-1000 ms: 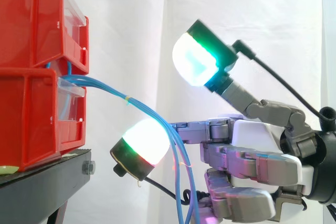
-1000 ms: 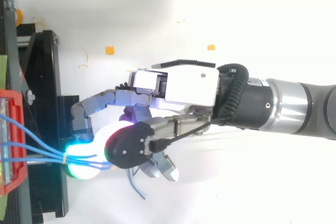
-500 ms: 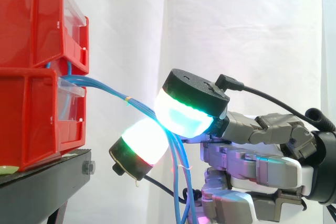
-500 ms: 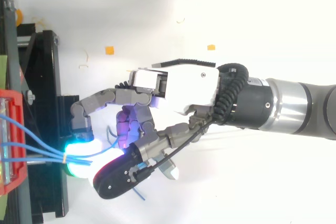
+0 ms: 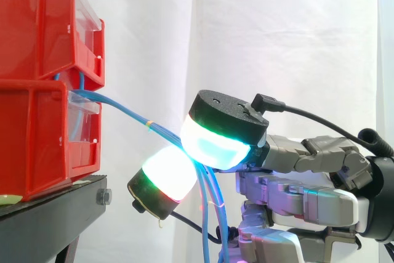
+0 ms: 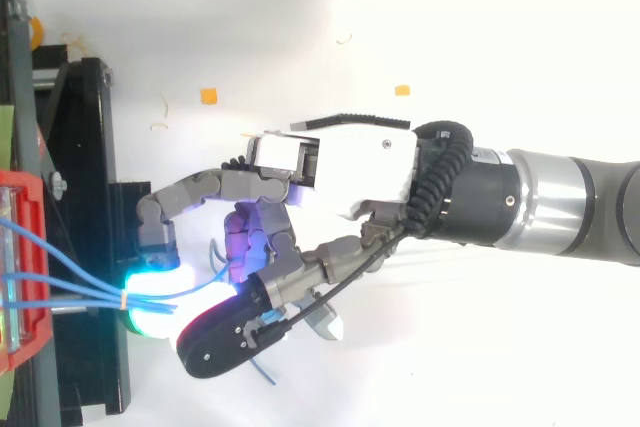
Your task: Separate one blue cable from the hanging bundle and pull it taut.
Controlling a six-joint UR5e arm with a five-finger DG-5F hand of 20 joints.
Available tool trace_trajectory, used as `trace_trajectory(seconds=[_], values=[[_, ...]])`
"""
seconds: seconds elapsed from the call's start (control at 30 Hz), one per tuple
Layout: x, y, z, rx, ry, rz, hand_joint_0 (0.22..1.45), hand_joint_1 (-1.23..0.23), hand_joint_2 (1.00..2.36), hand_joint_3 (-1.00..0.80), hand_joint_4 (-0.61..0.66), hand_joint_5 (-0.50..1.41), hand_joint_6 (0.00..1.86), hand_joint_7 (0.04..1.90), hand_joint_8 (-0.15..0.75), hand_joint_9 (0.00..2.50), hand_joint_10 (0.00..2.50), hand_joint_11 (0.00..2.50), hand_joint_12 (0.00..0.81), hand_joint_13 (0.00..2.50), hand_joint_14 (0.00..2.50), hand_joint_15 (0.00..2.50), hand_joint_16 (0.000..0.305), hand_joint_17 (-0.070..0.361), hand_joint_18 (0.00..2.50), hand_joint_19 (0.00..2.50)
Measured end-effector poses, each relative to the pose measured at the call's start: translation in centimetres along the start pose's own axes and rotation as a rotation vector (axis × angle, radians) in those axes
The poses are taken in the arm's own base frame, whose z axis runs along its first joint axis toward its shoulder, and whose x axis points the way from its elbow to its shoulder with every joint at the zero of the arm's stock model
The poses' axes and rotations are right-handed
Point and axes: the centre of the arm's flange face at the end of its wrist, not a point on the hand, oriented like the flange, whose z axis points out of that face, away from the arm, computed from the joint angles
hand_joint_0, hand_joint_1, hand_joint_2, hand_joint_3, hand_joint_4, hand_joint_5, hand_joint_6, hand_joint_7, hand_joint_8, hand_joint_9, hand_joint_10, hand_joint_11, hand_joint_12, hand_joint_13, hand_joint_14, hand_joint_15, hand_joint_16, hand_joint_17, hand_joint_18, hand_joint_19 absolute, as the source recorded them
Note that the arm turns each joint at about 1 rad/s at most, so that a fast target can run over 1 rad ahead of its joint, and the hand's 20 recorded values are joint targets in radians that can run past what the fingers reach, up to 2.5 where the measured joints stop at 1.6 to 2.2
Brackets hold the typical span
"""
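- The cables (image 5: 123, 110) came out of the bins (image 5: 37, 133) at the left of the side view, from the gap between the upper and lower bin.
- Their long axis sloped from upper left down to lower right, reaching the hand (image 5: 295, 195) near the middle of the frame.
- Past the hand they turned and hung almost straight down to the bottom edge.
- In the top view the cables (image 6: 70, 292) ran left to right at the lower left, fanned apart at the bin and drawing together at a tie (image 6: 124, 299).
- They were thin, smooth, light blue strands, round in section, and the small yellow tie (image 5: 148, 122) bound them partway along the slope.
- The stretch from bin to hand looked nearly straight, with little sag.
- Two fingers (image 5: 215, 143) were curled together, one glowing cyan-white pad above and one white-green pad below, with cables clamped between them; how many strands they held I could not tell.
- The other fingers lay curled lower, beside the hanging strands.
- The bins were glossy red plastic with clear fronts, stacked on a black stand (image 5: 55, 214) with a bolt in its edge.
- A white curtain (image 5: 277, 29) hung in soft folds behind.
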Motion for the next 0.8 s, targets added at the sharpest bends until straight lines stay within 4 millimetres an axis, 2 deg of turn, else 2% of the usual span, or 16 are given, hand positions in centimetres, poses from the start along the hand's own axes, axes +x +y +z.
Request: trace_trajectory(seconds=[0.37,0.8], values=[[0.1,0.0,-0.4,0.035,0.023,0.0,0.78,-0.79,1.02,-0.13,-0.06,0.16,0.5,1.27,0.116,1.99,0.02,0.44,0.273,1.5,0.02,0.8,0.045,0.102,1.08,0.83],[-1.0,3.4,-2.1,0.167,0.087,-0.041,0.78,-0.79,1.02,-0.14,-0.07,0.16,0.5,1.27,0.114,1.98,0.02,0.44,0.274,1.49,0.02,0.79,0.045,0.101,1.07,0.84]])
